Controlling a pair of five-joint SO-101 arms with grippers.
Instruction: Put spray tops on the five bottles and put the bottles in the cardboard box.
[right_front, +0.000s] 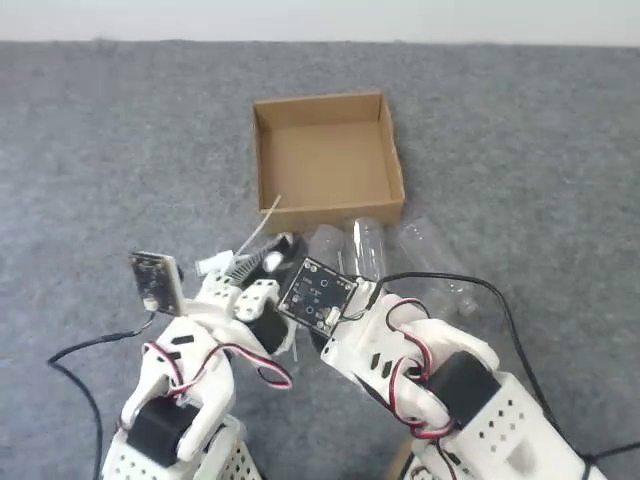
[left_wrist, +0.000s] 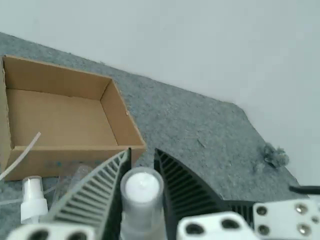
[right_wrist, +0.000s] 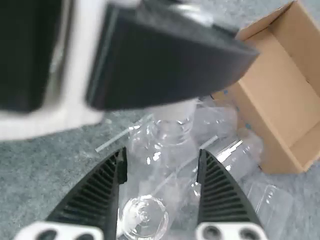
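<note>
Short of the cardboard box (right_front: 330, 212), the right gripper (right_wrist: 161, 151) appeared clamped on a clear bottle (right_wrist: 172, 127), and the left gripper (left_wrist: 142, 152) pinched a spray top (left_wrist: 142, 187) above it. To seat it well, the top probably needed centring over the neck, then a straight push while the bottle stayed braced. Counted: one box, empty; four bottles, three lying bottles (right_front: 368, 245) along its near wall; two tops, the second spray top (left_wrist: 32, 197) loose on the carpet.
</note>
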